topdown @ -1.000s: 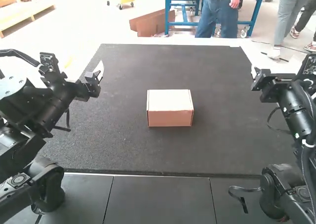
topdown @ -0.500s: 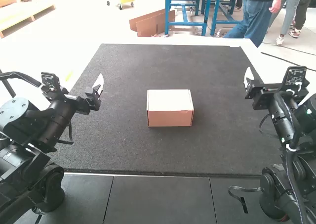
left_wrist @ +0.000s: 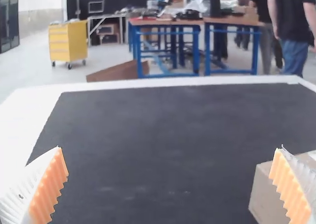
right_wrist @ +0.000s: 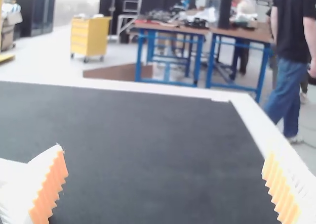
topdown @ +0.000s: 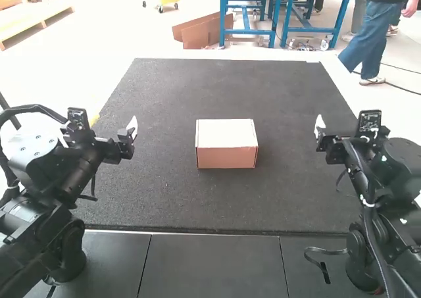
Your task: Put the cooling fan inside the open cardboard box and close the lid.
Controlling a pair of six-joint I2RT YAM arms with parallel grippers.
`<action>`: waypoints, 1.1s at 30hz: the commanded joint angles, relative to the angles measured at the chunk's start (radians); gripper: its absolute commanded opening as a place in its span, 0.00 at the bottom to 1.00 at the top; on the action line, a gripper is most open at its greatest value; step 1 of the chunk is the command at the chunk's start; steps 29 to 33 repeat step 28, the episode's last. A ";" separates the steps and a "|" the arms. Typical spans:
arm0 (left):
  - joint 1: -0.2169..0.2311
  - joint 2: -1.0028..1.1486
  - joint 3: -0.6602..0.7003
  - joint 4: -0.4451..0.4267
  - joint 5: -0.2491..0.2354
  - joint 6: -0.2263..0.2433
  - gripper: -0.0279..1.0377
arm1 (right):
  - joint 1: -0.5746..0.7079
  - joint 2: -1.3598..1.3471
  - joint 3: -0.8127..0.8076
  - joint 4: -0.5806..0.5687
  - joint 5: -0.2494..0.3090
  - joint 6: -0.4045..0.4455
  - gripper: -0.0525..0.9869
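Cardboard box (topdown: 226,143) observed closed at centre of bench (topdown: 164,186). Left tool (topdown: 129,137) and right tool (topdown: 321,137) held empty, fingers apart, either side.

Small rectangular brown cardboard box (topdown: 226,143): lid shut, top flat and pale, front wall a darker tan. Stands upright on its base near the middle of the black mat (topdown: 197,87), well apart from all four edges, walls square to them. No flap raised.
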State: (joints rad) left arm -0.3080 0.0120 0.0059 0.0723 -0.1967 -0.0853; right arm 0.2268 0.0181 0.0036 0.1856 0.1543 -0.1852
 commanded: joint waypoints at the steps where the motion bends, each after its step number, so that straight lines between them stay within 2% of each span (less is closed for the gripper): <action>1: 0.081 -0.014 -0.007 -0.026 -0.015 -0.027 0.93 | -0.041 -0.020 -0.002 -0.032 0.002 0.076 0.93; 3: 0.132 -0.012 -0.007 -0.049 -0.010 -0.027 0.93 | -0.063 -0.021 -0.002 -0.054 0.008 0.096 0.93; 5: 0.173 -0.014 -0.007 -0.058 0.014 -0.027 0.93 | -0.089 -0.020 -0.002 -0.097 0.013 0.113 0.93; 9: 0.219 -0.012 -0.007 -0.074 0.026 -0.013 0.93 | -0.147 -0.020 -0.004 -0.152 0.011 0.162 0.93; 19: 0.207 -0.014 -0.009 -0.108 0.025 -0.004 0.93 | -0.172 -0.023 -0.005 -0.186 -0.009 0.165 0.93; 33: 0.207 -0.012 -0.006 -0.086 0.025 -0.004 0.93 | -0.173 -0.020 -0.004 -0.164 -0.013 0.167 0.93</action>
